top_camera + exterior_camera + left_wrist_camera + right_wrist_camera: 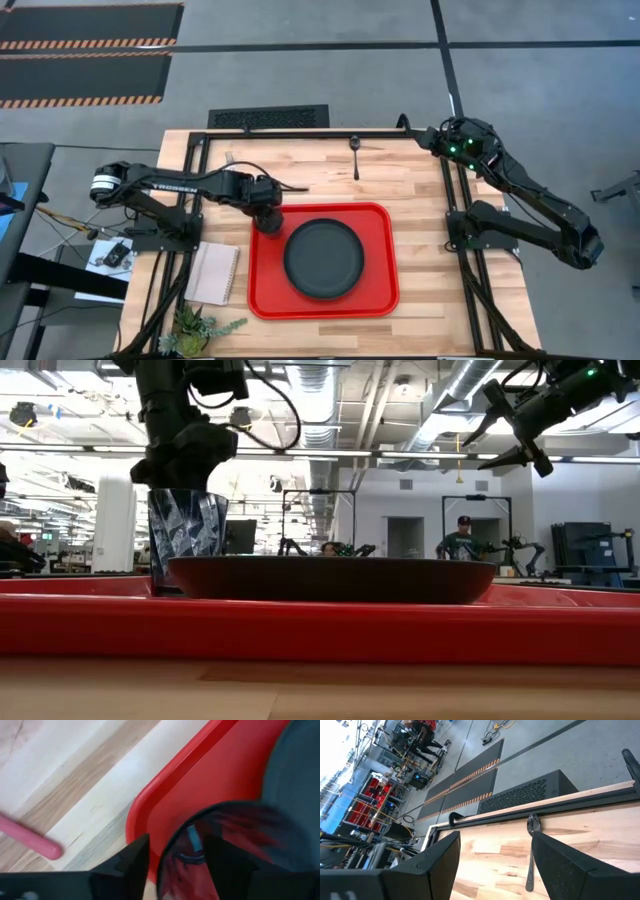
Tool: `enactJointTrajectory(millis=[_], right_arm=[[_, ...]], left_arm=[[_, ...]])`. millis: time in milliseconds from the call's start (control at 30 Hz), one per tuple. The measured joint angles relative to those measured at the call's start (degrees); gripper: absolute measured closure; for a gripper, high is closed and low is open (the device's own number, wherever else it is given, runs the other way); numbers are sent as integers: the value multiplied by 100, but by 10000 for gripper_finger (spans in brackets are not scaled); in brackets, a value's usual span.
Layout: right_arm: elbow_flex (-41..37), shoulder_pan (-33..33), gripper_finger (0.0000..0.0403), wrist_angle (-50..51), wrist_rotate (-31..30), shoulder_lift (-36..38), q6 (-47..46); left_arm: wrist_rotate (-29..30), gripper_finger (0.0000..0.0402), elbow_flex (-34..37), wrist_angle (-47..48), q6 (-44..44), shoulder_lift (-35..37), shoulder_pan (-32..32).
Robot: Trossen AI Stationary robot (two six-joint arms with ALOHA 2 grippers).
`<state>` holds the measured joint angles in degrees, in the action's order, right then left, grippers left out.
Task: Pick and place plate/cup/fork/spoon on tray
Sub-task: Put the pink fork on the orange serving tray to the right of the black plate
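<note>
One light wooden table [420,200] carries one large bright red rectangular plastic tray [380,255], long axis running left to right. One round matte black plate [323,258] lies flat at the tray's centre. One small dark translucent cup [268,222] stands upright in the tray's far left corner, just beside the plate. One slim dark spoon [355,155] lies on the table near its far edge, long axis near to far, bowl toward the far edge. One pink-red fork handle [30,839] shows on the wood left of the tray.

The left gripper [266,210] sits over the cup, fingers [132,862] straddling its rim, partly parted. The right gripper [512,428] hangs raised above the table's far right corner, fingers spread wide, holding nothing.
</note>
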<state>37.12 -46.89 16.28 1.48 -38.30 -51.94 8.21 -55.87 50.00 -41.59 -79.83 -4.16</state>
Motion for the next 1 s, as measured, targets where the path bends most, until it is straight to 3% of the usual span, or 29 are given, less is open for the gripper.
enactJointTrajectory(millis=[367,700,867,1000], right_arm=[[0,0,132,3,1,-63,127],[0,314,132,12,22,-845,144],[0,591,132,-268,23,-1369,139],[0,691,132,-634,20,-1670,99]], left_arm=[[5,209,-856,54,192,0,-23],[33,209,-1631,425,36,0,-222],[1020,209,-2264,1525,210,269,-723],[767,208,-1993,1972,248,541,-1453]])
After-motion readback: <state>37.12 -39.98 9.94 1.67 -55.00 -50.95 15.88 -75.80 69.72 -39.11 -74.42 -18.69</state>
